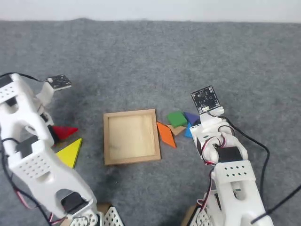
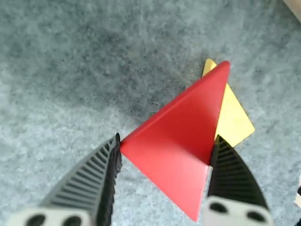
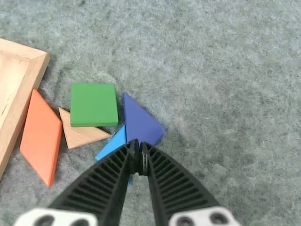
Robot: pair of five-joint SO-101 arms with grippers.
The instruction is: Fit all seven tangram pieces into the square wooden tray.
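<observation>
Two robot arms flank a square wooden tray [image 1: 130, 160] on grey carpet [image 1: 141, 56], with tangram pieces lying outside it on both sides.

At the tray's 9 o'clock, the left gripper [image 2: 164, 141] has its fingers parted just wide enough to pinch a red triangle [image 2: 188, 117] between them. A yellow triangle [image 1: 70, 151] lies near it, at the tray's 8 o'clock. At 3 o'clock, an orange parallelogram [image 1: 166, 134] sits just beside the rim, followed by a clustered tan triangle [image 1: 177, 130], green square [image 1: 177, 118], blue triangle [image 1: 189, 131] and purple triangle [image 1: 192, 117]. The right gripper [image 3: 138, 153] hovers over the blue triangle, fingers pressed together, holding nothing.
</observation>
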